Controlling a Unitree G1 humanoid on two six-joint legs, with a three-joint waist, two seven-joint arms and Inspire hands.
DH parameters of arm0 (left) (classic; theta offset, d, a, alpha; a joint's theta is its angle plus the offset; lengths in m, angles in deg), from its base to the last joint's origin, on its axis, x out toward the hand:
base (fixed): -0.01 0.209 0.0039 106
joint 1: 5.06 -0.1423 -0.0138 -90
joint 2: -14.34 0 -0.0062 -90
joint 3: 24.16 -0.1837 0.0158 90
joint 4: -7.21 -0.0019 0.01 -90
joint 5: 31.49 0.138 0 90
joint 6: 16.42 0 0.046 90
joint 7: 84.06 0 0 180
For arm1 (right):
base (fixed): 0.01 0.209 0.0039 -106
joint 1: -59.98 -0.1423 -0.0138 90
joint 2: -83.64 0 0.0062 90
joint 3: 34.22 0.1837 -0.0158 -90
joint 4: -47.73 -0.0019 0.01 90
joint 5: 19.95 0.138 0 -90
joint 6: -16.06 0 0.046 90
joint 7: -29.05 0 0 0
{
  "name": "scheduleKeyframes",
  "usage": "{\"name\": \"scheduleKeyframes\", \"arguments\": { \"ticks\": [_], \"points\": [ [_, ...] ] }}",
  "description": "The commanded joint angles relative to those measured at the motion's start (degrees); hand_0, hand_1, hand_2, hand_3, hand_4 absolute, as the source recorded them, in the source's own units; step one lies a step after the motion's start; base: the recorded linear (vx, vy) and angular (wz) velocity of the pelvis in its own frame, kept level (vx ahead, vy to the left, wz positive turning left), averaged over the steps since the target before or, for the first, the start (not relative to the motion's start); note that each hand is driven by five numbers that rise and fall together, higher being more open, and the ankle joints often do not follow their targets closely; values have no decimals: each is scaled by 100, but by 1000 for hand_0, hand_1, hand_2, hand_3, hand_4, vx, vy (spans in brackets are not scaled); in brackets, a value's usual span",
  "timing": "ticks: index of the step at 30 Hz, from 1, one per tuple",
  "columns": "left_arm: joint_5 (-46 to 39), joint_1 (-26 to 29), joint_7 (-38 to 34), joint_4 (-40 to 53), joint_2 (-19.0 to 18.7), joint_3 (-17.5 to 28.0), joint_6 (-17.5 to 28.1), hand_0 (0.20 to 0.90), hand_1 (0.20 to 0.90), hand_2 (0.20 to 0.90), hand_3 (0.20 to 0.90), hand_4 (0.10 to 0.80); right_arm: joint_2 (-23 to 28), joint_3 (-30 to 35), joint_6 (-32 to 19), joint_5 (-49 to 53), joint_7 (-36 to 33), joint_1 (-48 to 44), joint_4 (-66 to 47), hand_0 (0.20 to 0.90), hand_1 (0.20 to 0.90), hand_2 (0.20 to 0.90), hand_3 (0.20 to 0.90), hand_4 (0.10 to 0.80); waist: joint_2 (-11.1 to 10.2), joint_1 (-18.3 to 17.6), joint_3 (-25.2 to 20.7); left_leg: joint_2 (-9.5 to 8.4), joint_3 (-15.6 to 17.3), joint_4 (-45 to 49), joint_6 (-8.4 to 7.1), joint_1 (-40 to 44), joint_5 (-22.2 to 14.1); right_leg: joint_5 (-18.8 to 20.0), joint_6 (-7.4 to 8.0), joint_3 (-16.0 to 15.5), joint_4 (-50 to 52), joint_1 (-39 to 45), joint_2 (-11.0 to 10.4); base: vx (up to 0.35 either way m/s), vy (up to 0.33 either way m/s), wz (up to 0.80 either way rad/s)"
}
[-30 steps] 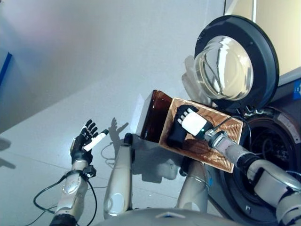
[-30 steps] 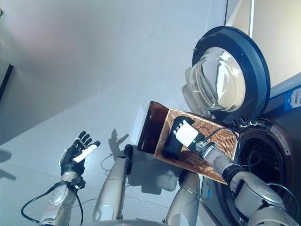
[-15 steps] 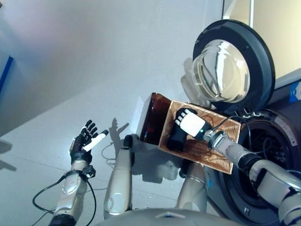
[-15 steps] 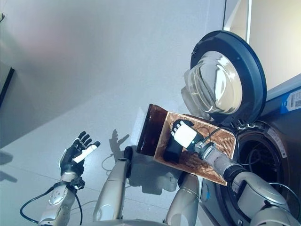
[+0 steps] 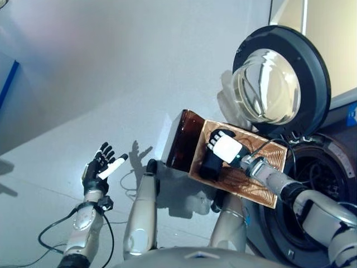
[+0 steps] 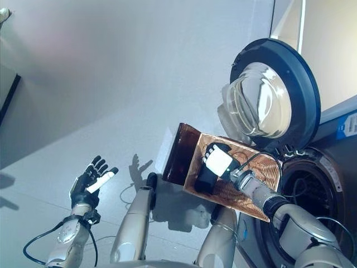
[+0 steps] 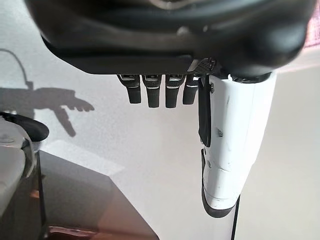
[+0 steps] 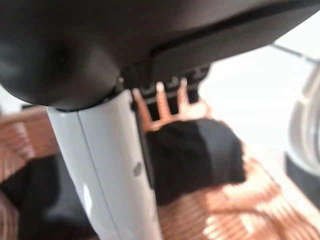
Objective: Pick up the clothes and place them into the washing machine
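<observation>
Left hand (image 5: 99, 169) is held lower left, fingers spread, empty. Right hand (image 5: 223, 148) is seen centre-right inside a brown wicker basket (image 5: 262, 181), on black clothes (image 8: 200, 157); they are not gripped. Washing machine (image 5: 312, 195) drum sits right, its door (image 5: 279, 84) swung open upper right.

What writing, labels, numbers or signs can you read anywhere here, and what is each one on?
Blue label on the front of the washing machine: it carries print, but too small to read.
Door of the machine: no text shows.
Basket and the black cloth in it: no text shows.
Nothing else in any view bears writing.
</observation>
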Motion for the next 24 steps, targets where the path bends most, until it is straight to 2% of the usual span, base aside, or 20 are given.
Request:
{"name": "scheduleKeyframes", "arguments": {
  "ticks": [1,22,24],
  "points": [
    [132,-118,-114,559,-376,174,493,900,900,900,900,800,-74,164,156,198,-362,-201,-96,900,900,900,900,800,-23,115,-172,73,-150,361,-88,-303,-45,793,82,390,-296,-140,-6,5,-1,5],
    [100,-206,-82,702,-432,334,483,900,900,900,900,800,-360,156,195,141,-219,-245,196,900,900,900,900,800,-20,297,-145,-47,-350,1128,7,-840,-321,359,-32,438,543,-601,-90,-5,1,5],
    [86,-253,-52,718,-438,377,482,900,900,900,900,800,-337,268,280,150,-234,-187,374,900,900,900,900,800,-13,295,-174,-16,-359,1227,1,-832,-525,165,0,449,673,-595,-103,92,-25,5]
  ]
}}
